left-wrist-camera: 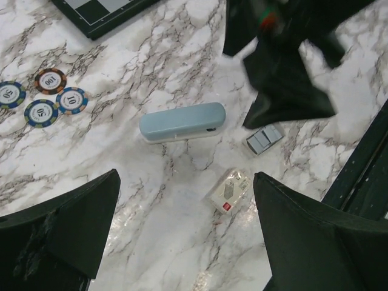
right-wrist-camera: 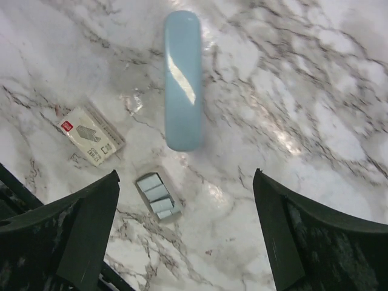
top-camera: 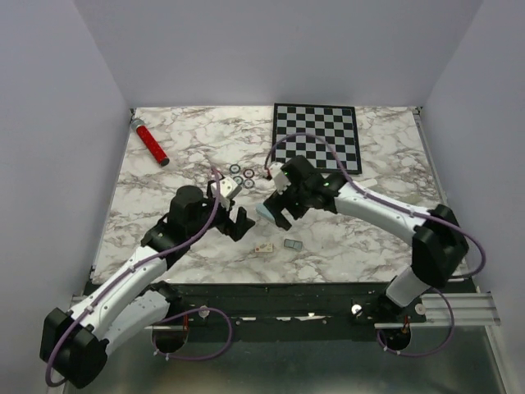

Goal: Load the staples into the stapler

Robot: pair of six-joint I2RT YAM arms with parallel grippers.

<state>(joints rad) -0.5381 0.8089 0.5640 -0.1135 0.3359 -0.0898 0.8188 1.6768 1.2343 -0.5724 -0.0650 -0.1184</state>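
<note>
The stapler (right-wrist-camera: 183,79), light blue and closed, lies flat on the marble; it also shows in the left wrist view (left-wrist-camera: 182,122) and, partly under the right gripper, in the top view (top-camera: 267,211). The staples (right-wrist-camera: 158,196), a teal-grey strip, lie just beside its near end and show in the other views too (left-wrist-camera: 264,139) (top-camera: 293,244). A small cream box (left-wrist-camera: 230,191) (right-wrist-camera: 90,134) (top-camera: 263,247) lies next to them. My right gripper (right-wrist-camera: 185,233) (top-camera: 280,215) hovers open above the stapler and staples. My left gripper (left-wrist-camera: 185,233) (top-camera: 235,222) is open and empty, left of them.
Several poker chips (left-wrist-camera: 41,98) (top-camera: 242,174) lie behind the stapler. A checkerboard (top-camera: 317,135) is at the back right and a red cylinder (top-camera: 151,144) at the back left. The table's dark front edge (top-camera: 279,289) is close to the box and staples.
</note>
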